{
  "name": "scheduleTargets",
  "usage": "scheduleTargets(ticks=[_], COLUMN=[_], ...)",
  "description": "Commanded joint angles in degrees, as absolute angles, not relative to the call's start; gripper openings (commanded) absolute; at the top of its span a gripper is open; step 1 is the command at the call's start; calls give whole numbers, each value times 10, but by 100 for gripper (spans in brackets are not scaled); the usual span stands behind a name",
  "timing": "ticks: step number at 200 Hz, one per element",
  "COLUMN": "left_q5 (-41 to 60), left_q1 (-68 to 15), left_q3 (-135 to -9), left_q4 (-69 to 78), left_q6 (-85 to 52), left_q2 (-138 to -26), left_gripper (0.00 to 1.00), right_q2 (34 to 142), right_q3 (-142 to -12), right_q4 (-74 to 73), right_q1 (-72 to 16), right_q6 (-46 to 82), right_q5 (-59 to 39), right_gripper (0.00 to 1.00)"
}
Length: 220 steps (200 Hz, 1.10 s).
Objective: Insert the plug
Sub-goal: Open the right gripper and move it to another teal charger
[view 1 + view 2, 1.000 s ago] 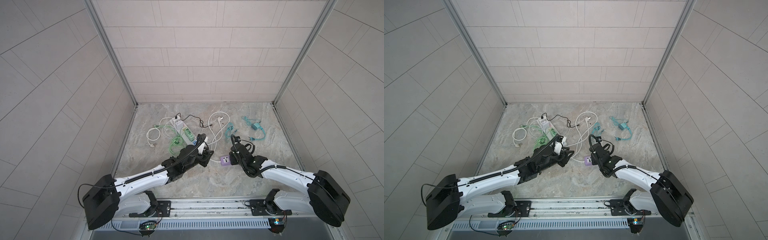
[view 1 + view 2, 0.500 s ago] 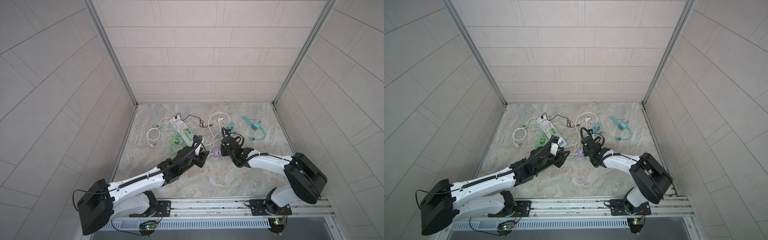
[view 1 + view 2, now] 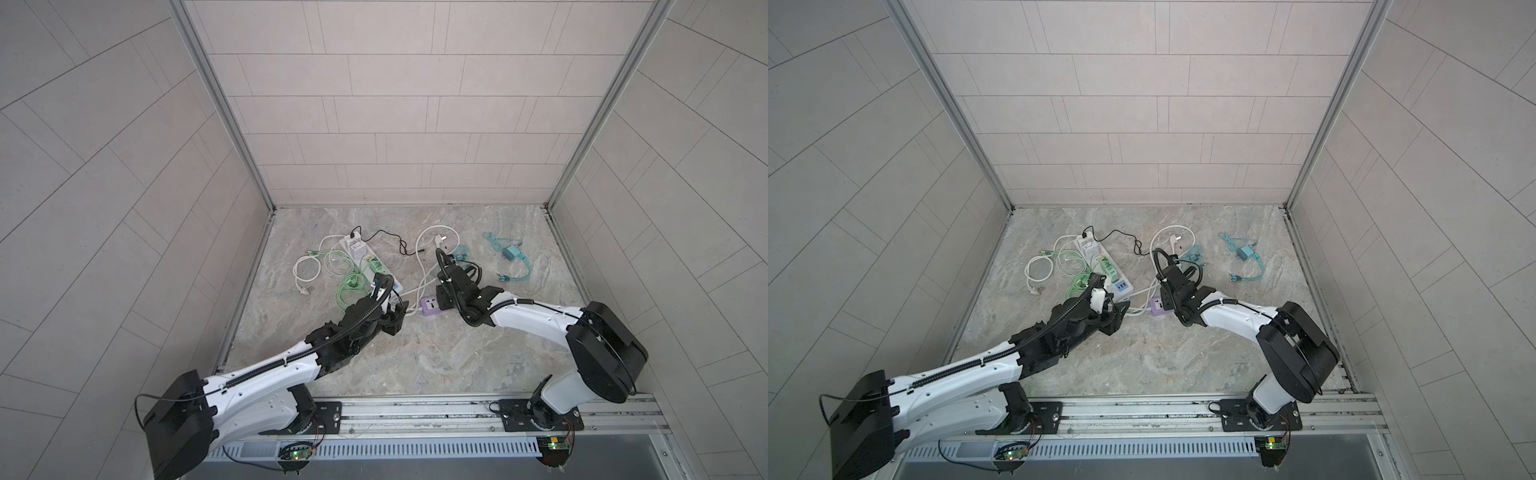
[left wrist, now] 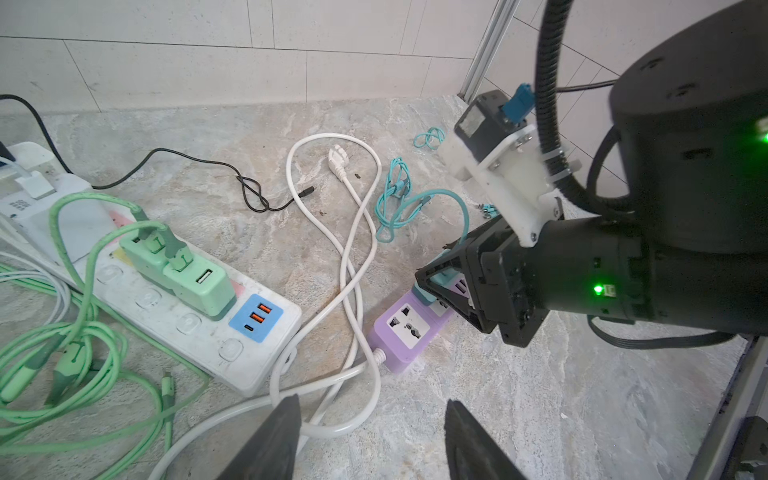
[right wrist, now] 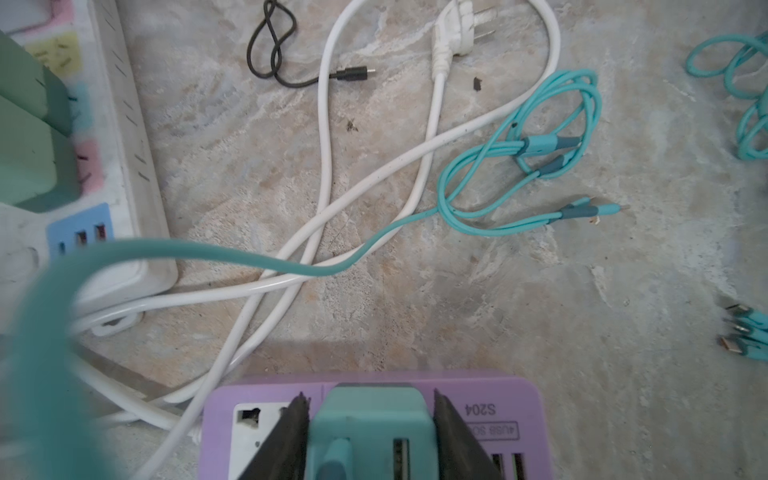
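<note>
A teal plug (image 5: 370, 419) stands upright on the face of the purple power strip (image 5: 498, 399), its teal cable looping off to one side. How deep it sits I cannot tell. My right gripper (image 5: 369, 395) is shut on the plug, one finger against each side; in both top views it (image 3: 441, 296) is over the strip (image 3: 429, 304). My left gripper (image 4: 372, 402) is open and empty, just short of the strip (image 4: 401, 328), with the white cable (image 4: 332, 428) by one finger. In a top view it (image 3: 1121, 313) lies left of the strip.
A white power strip (image 4: 195, 328) with green chargers (image 4: 183, 274) and green cables lies to the left. A loose white plug (image 3: 439, 239), a black cable (image 3: 399, 243) and teal cables with an adapter (image 3: 512, 252) lie behind. Walls close in on three sides.
The purple strip and my right gripper have shifted left and farther back. My left gripper's fingers have spread wider and it has drawn back a little from the strip.
</note>
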<state>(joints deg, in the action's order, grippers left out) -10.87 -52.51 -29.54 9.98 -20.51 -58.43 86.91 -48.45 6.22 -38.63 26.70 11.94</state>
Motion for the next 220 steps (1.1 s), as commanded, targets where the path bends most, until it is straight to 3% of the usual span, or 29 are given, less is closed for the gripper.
scheduleTargets(ticks=[1, 31, 86, 120, 165, 179, 220], left_q5=[-118, -114, -125, -136, -166, -173, -177], left_q1=[-522, -521, -521, -521, -519, -520, -519], left_q3=[-296, -298, -298, -285, -269, -258, -222], left_q4=[106, 106, 97, 106, 90, 88, 93], left_q6=[-200, -198, -196, -208, -232, -230, -231], left_q2=[-583, -587, -582, -574, -560, -549, -503], left_gripper=[61, 63, 68, 76, 81, 88, 93], right_q2=[838, 816, 681, 647, 804, 876, 1060], right_q3=[-487, -468, -428, -410, -510, -578, -783], right_q4=[78, 83, 148, 177, 154, 178, 271], right_q1=[-388, -388, -350, -215, -32, -4, 46], right_q6=[270, 278, 280, 314, 348, 352, 365], right_q5=[125, 127, 187, 161, 94, 76, 20], right_gripper=[56, 63, 65, 68, 68, 67, 64])
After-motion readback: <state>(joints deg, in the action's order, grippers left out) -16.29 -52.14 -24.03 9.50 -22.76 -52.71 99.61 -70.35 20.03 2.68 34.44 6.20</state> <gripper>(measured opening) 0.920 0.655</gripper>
